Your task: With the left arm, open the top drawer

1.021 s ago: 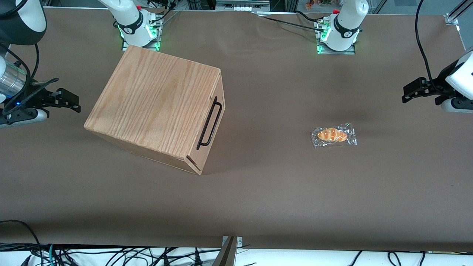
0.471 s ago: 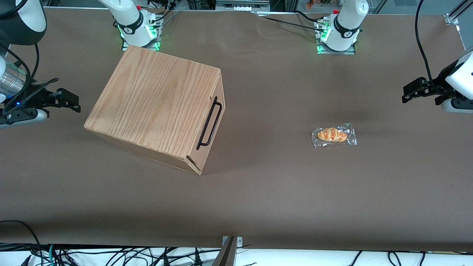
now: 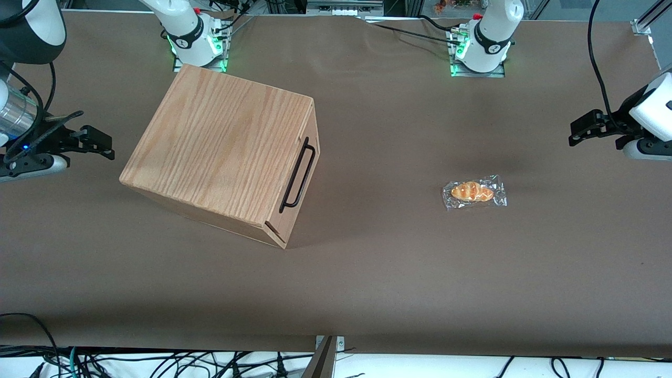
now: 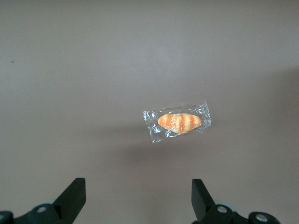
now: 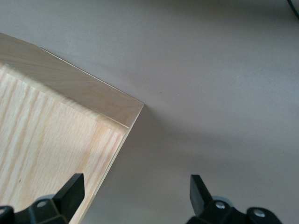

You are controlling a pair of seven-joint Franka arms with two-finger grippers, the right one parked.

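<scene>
The big oak-grain box point(image 3: 220, 147) stands toward the parked arm's end of the table. Its top drawer front point(image 3: 314, 128) is closed flush, with a thin black bar handle point(image 3: 297, 175) on it, facing the working arm's end. My left gripper point(image 3: 575, 132) hangs above the table at the working arm's end, far from the handle. In the left wrist view the gripper point(image 4: 138, 186) is open and empty, with bare brown table between its fingers point(image 4: 74, 193). The drawer does not show in that view.
A wrapped bread roll point(image 3: 473, 191) lies on the brown table point(image 3: 367, 273) between the box and my gripper; it also shows in the left wrist view point(image 4: 179, 122). The arm bases point(image 3: 480, 47) stand at the table's edge farthest from the front camera.
My left gripper has shifted very slightly toward the box. The box, the drawer and the roll have not moved.
</scene>
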